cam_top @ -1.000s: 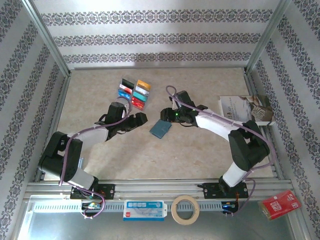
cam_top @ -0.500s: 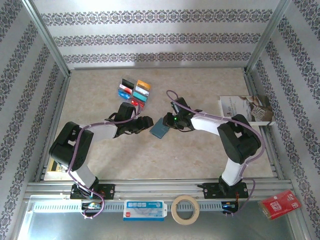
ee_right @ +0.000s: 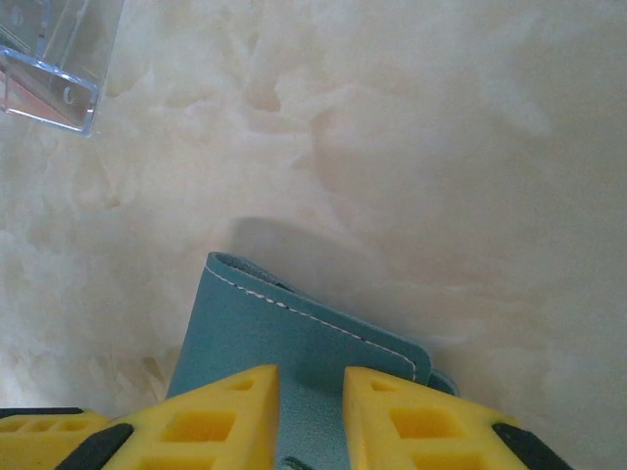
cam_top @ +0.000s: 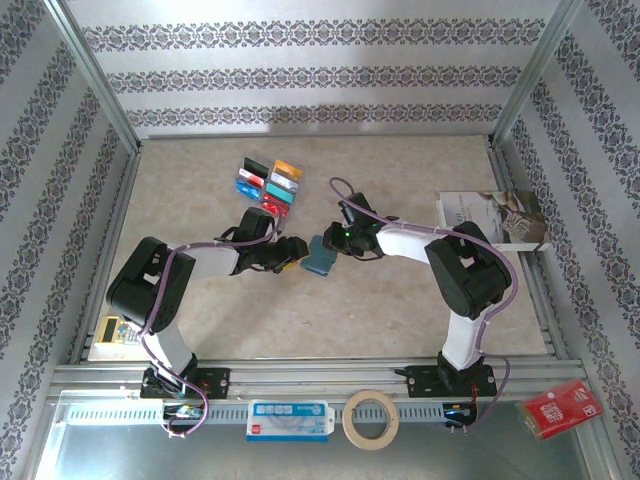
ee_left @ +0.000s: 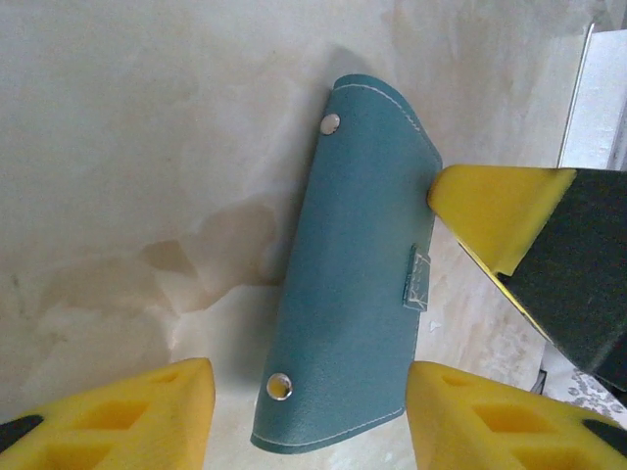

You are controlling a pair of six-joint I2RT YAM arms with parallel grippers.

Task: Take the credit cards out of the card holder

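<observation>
Pinning the wallet flat comes first: my left gripper straddles it, spread. My right gripper sits narrow at its edge; pinching, I cannot tell.

Card holder: slate-blue leather-look, fine grain, matt. Pale stitching along the edge, two shiny metal studs. Left gripper pads and right gripper pads: yellow, matt, moulded, foam or plastic, can't tell which. Table: pale marbled sheet, smooth, faint sheen. Credit cards, far left of centre: coloured, look like glossy plastic. Clear case: transparent hard plastic, glossy. Frame rail, near edge: bare brushed metal. Walls: patterned paper or cloth, matt. Booklet, right: printed paper. Tape roll, near: beige paper tape, matt.
</observation>
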